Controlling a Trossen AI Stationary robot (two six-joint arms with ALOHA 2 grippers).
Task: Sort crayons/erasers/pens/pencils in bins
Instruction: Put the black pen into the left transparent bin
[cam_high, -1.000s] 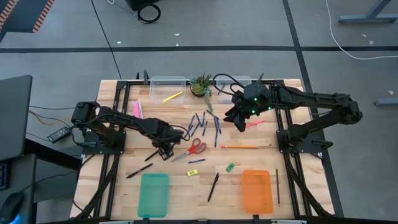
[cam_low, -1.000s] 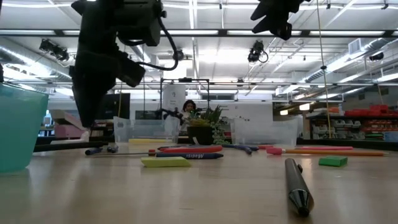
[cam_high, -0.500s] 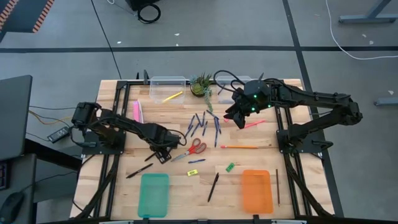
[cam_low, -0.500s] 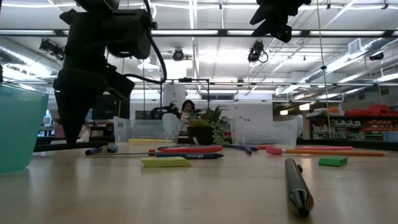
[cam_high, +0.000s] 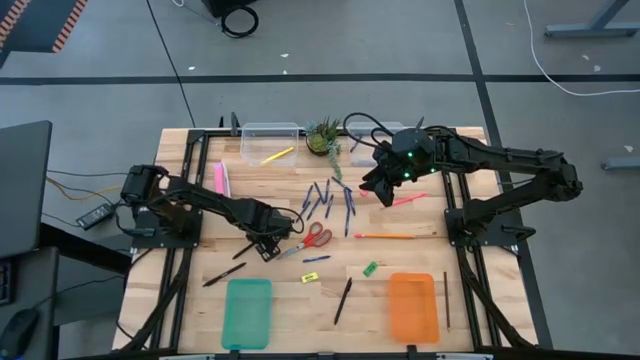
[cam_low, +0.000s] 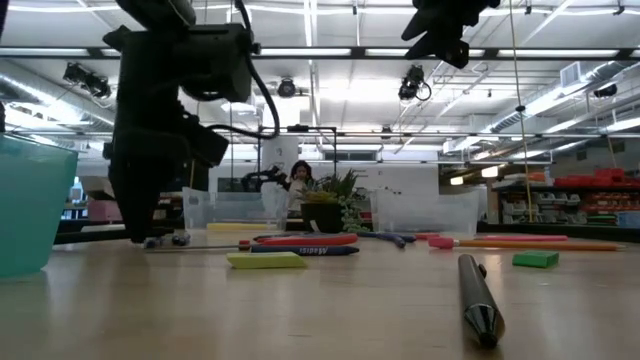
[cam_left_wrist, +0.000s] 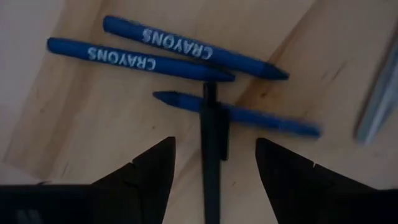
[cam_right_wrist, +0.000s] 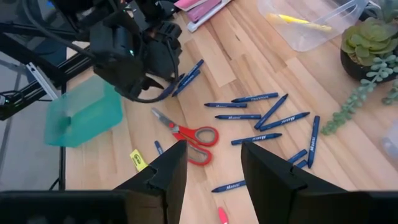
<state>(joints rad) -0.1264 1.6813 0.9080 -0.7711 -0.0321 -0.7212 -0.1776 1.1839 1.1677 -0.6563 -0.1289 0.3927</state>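
Note:
My left gripper (cam_high: 265, 246) points straight down, low over the table left of the red scissors (cam_high: 314, 237), and is open. In the left wrist view its fingers (cam_left_wrist: 214, 143) stand on either side of a thin black pen (cam_left_wrist: 211, 155) that lies flat, crossing a blue crayon (cam_left_wrist: 249, 116). Two more blue crayons (cam_left_wrist: 140, 59) lie just beyond. My right gripper (cam_high: 378, 188) hangs open and high over the scattered blue crayons (cam_high: 330, 200), with nothing between its fingers (cam_right_wrist: 212, 149).
Two clear tubs (cam_high: 270, 135) (cam_high: 392, 131) and a potted plant (cam_high: 325, 136) stand at the far edge. A teal tray (cam_high: 247, 312) and an orange tray (cam_high: 413, 307) lie near. Yellow (cam_high: 309, 277) and green (cam_high: 370, 268) erasers, an orange pencil (cam_high: 385, 237) and black sticks (cam_high: 343, 300) lie between.
My left gripper has gone down toward the table, staying open and pointing down, and now stands low over the black pen. Nothing on the table has moved.

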